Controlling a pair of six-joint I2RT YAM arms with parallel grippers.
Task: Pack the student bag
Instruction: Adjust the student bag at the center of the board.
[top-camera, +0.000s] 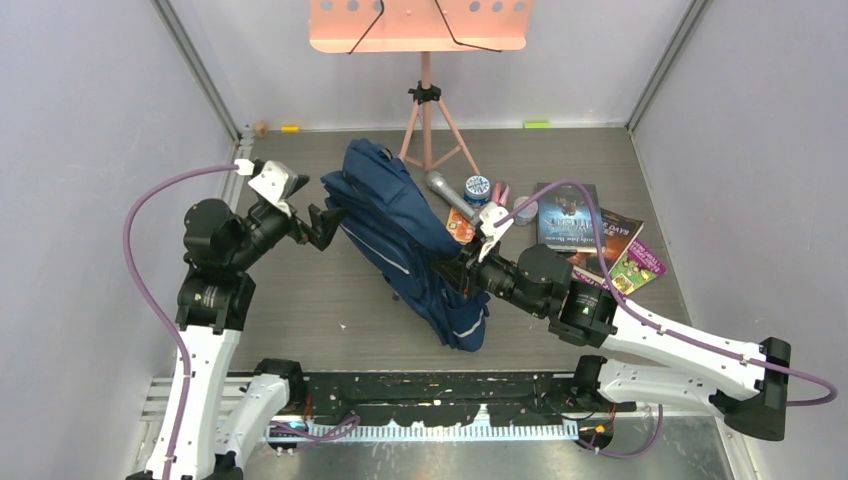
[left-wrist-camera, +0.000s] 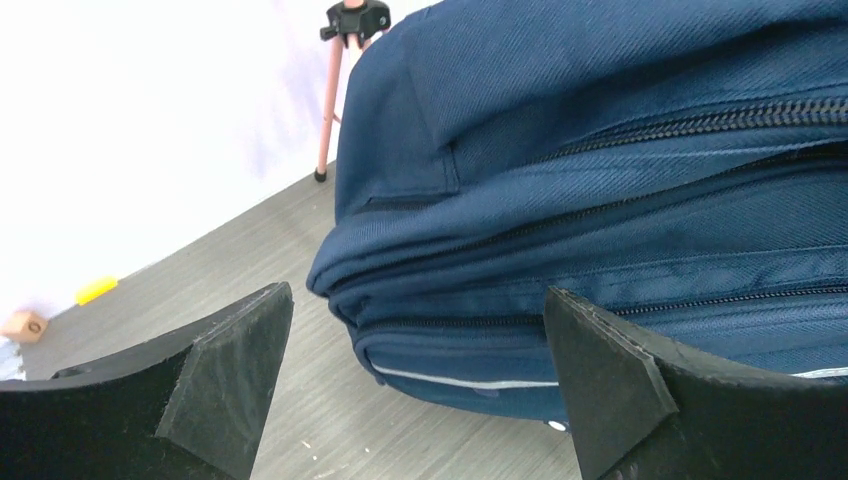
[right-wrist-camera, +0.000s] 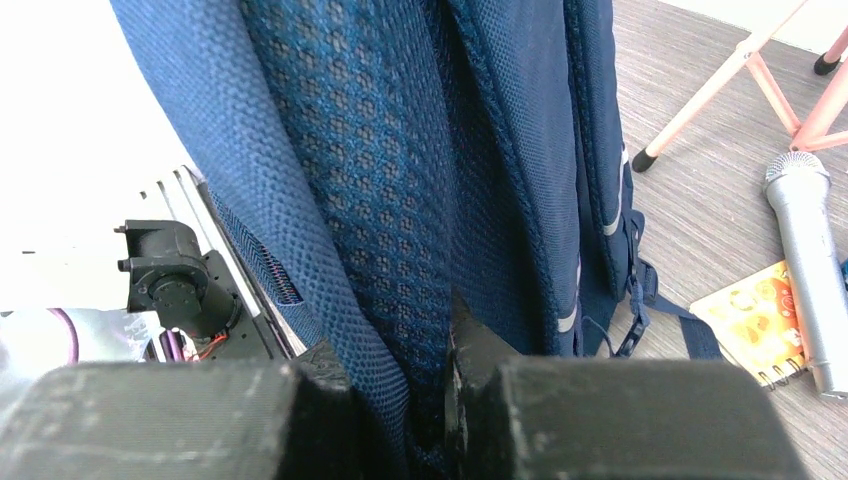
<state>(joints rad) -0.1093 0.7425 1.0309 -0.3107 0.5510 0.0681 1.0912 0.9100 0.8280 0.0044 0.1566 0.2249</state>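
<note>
While pinching the bag (top-camera: 400, 225) by its mesh back, grips tight with the right pincer (right-wrist-camera: 435, 350), pressed together on the cloth. Bag in the middle of the desk (top-camera: 310, 310), between both arms. On its other side, left pincer (left-wrist-camera: 415, 320) spread wide, just beside the zip side, holding nothing. Behind the bag, a pink stand (top-camera: 426, 120). To the right, a mic (top-camera: 447, 192), an orange pad (top-camera: 460, 228) and books (top-camera: 568, 215), lying flat.

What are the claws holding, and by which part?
The right gripper pinches the student bag by its mesh padding; the left gripper is open, holding nothing.
</note>
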